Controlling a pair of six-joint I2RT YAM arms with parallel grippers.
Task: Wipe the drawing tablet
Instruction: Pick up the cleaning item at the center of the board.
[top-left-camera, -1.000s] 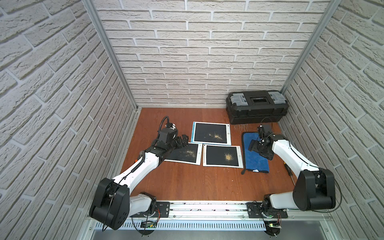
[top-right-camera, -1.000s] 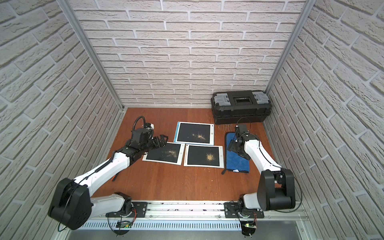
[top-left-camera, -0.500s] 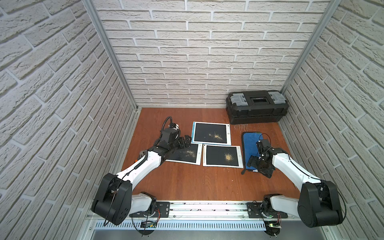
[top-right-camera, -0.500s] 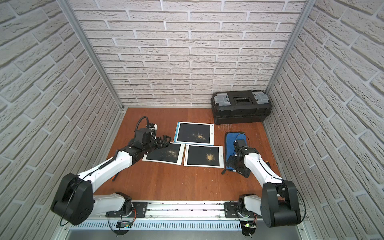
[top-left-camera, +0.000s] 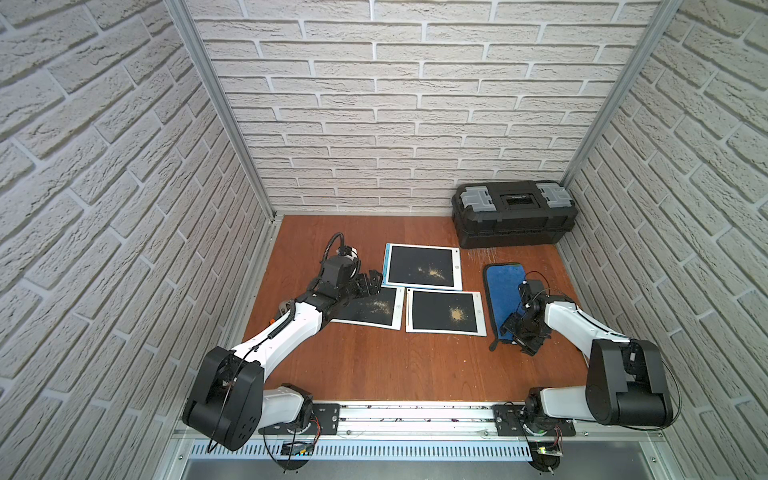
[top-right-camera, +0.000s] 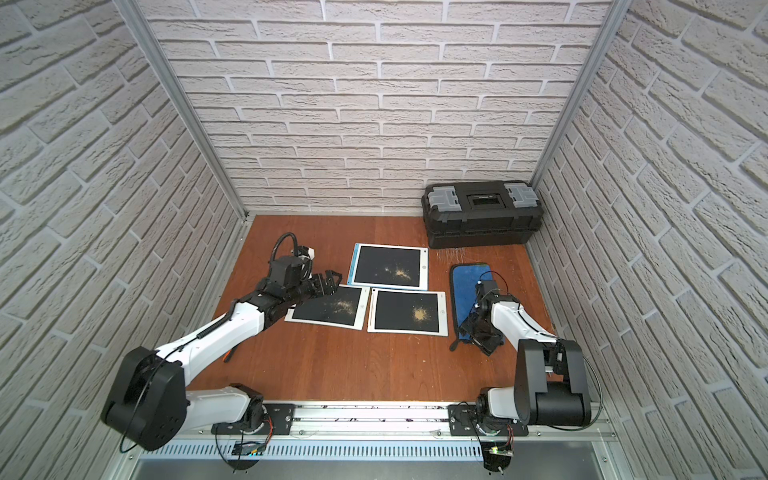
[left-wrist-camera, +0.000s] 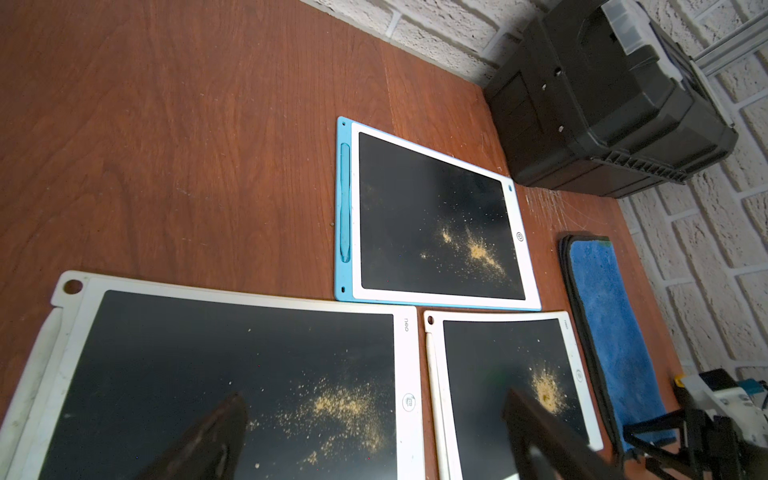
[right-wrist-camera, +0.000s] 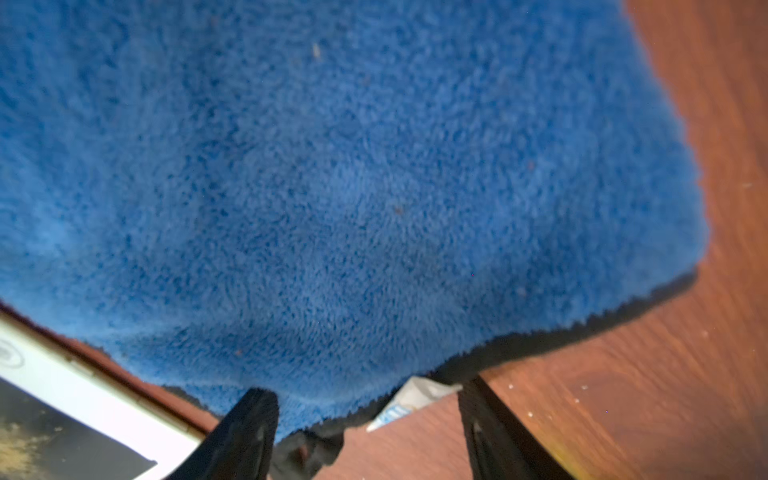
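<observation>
Blue fleecy cloth (right-wrist-camera: 332, 166) lies flat; right tool (right-wrist-camera: 363, 411) straddles its hem, jaws apart; left tool (left-wrist-camera: 374, 436) gapes empty.

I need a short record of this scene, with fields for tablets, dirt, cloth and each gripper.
tablets: blue-framed drawing tablet behind; left white-framed drawing tablet; middle white-framed drawing tablet
dirt: yellow powder on all three screens
cloth: blue fluffy cloth, flat on wooden table, right of tablets
left gripper: open, over left white-framed drawing tablet
right gripper: fingers apart around cloth's near edge
</observation>
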